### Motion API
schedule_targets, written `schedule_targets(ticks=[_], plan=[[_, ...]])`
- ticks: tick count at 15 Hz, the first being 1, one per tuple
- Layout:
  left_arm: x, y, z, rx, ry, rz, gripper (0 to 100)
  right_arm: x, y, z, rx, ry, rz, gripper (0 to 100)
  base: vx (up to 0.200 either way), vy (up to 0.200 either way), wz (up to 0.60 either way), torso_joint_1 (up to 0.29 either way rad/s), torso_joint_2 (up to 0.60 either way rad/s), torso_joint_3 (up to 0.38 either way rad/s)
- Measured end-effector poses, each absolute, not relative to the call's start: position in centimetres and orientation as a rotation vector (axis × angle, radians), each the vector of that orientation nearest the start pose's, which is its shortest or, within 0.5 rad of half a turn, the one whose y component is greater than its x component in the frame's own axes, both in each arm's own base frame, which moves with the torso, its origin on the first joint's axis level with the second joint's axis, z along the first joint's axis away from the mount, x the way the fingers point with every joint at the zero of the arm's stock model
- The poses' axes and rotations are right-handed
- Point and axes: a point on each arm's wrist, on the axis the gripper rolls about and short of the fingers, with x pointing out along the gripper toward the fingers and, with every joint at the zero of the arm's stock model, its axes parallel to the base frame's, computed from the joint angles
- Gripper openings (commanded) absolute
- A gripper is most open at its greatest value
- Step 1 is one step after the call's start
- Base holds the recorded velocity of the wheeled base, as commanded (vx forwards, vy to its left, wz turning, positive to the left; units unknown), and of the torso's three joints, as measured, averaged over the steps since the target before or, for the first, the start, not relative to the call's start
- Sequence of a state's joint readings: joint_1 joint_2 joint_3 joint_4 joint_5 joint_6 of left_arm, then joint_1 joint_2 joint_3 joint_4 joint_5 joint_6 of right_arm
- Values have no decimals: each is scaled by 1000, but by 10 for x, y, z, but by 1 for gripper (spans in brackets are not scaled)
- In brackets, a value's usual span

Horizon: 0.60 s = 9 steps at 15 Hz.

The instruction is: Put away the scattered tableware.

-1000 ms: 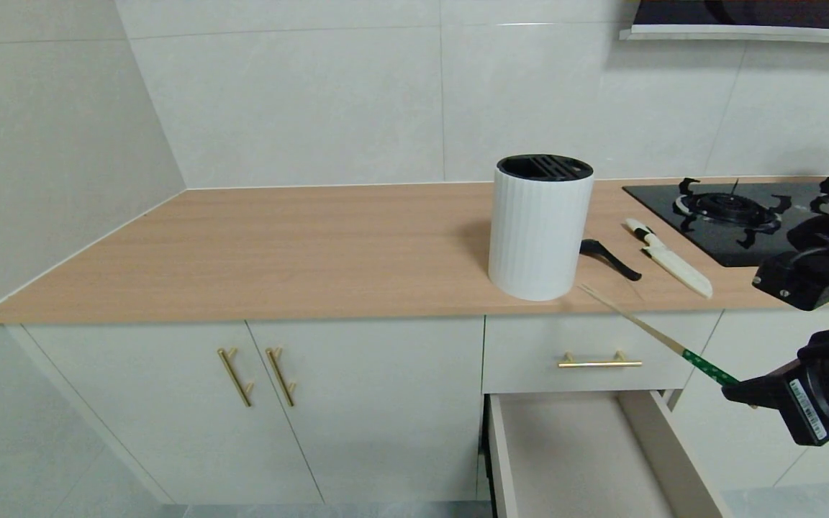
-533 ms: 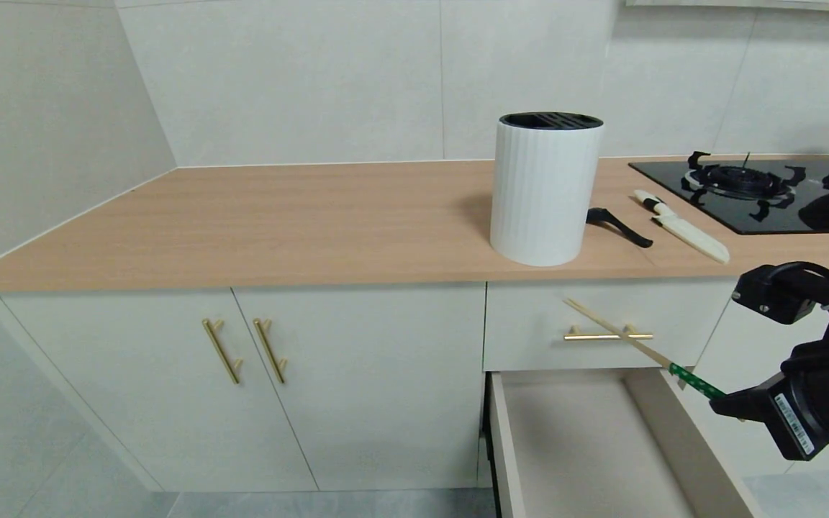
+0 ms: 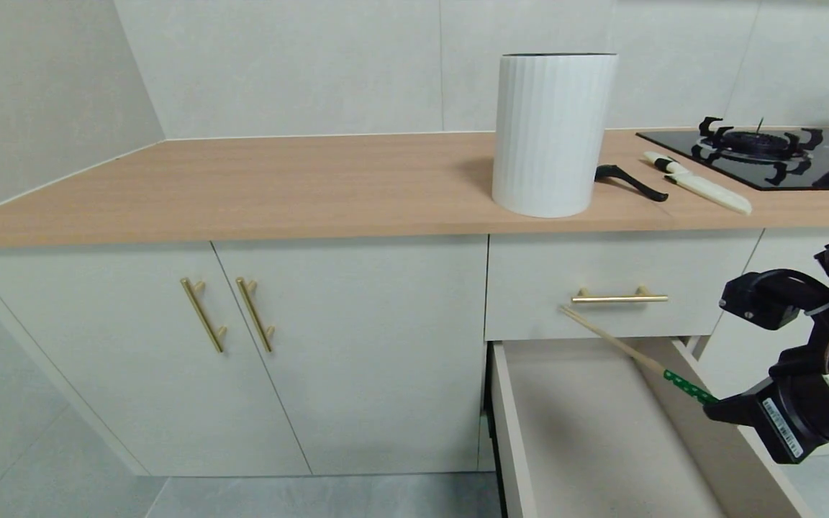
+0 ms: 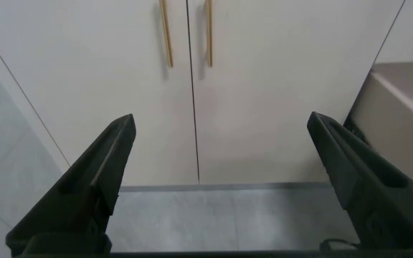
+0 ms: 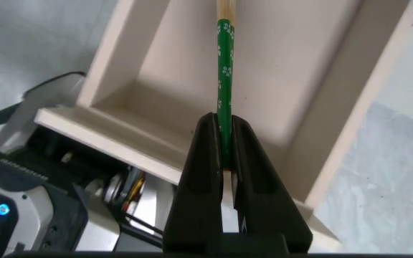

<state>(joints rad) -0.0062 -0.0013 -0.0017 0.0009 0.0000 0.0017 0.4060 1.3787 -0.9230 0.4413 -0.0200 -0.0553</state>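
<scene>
My right gripper (image 3: 711, 411) is shut on the green-patterned end of a pair of wooden chopsticks (image 3: 634, 352). They slant up and to the left over the open drawer (image 3: 504, 424), their tips in front of the shut drawer's gold handle (image 3: 619, 296). In the right wrist view the gripper (image 5: 224, 125) pinches the chopsticks (image 5: 224, 50) above the drawer's pale floor (image 5: 185, 72). On the wooden counter (image 3: 278, 187) a black-handled utensil (image 3: 630, 181) and a white knife (image 3: 706, 191) lie to the right of a white ribbed holder (image 3: 551, 137). My left gripper (image 4: 221, 122) is open, facing the cabinet doors (image 4: 192, 86).
A black gas hob (image 3: 767, 155) sits at the counter's far right. Two cabinet doors with gold handles (image 3: 202, 313) stand shut left of the drawer. Grey floor tiles (image 3: 314, 496) lie below.
The head camera has sunk, so the whole picture shifted. Relative to the counter, my right gripper has come down with the chopsticks, from counter-edge height to just over the open drawer.
</scene>
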Motion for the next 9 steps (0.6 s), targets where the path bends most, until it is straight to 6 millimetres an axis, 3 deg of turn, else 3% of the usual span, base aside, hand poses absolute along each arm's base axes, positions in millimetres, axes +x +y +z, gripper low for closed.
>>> schedule_targets(ticks=[3, 9], plan=[[-23, 0, 75, 2, 0, -7, 100, 182, 78, 204, -243, 882, 384, 0, 0, 0, 0, -74, 362, 274], [-23, 0, 75, 2, 0, -6, 100, 187, 80, 200, -249, 898, 378, 0, 0, 0, 0, -10, 37, 24]])
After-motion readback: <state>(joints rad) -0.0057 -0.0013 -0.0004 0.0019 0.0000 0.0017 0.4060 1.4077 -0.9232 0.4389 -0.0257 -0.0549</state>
